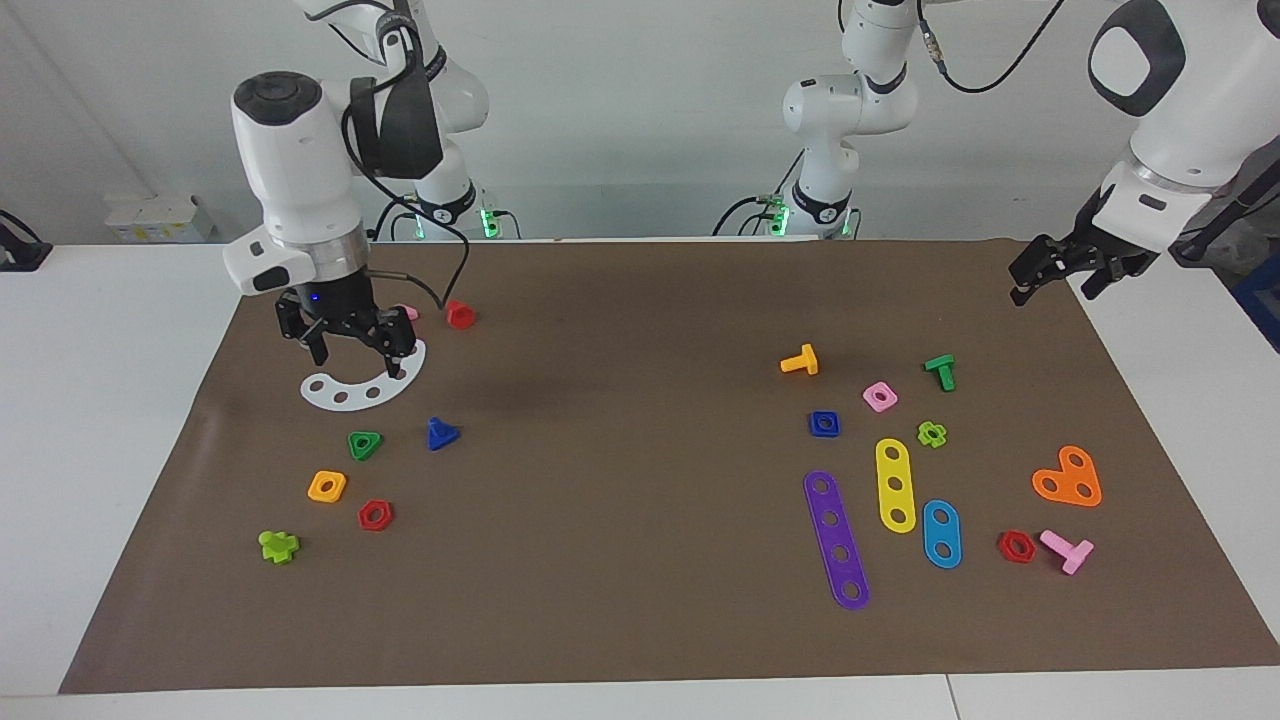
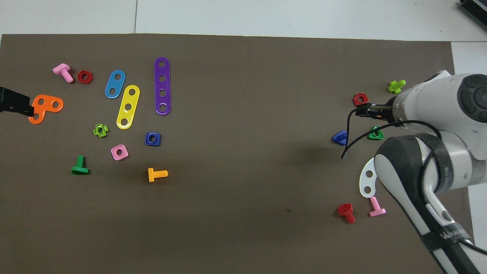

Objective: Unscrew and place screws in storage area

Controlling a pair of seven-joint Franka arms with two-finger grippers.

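Screws: one blue triangular-headed bolt [image 1: 441, 434] lies free on the brown mat [image 1: 640, 620], head down and shaft tilted up, in the storage area [image 1: 405, 470]. It sits just beside the green triangle nut [image 1: 365, 444], near the orange square nut [image 1: 327, 486] and the red hex nut [image 1: 375, 515]. Judged delivered: no finger touches it.

Right gripper [image 1: 348, 340]: raised over the white curved strip [image 1: 365, 388], above the bolt and toward the robots from it. Fingers [image 1: 399, 345] spread and hold nothing, consistent with a release into the cluster.

Left gripper [image 1: 1062, 270]: waits in the air over the mat's corner at the left arm's end, well apart from the purple strip [image 1: 836, 540], yellow strip [image 1: 895, 484] and blue strip [image 1: 941, 533]. Finger state: open.

Other bolts near the right fingers: red [image 1: 459, 314] and pink [image 2: 376, 207], lying loose on the mat.
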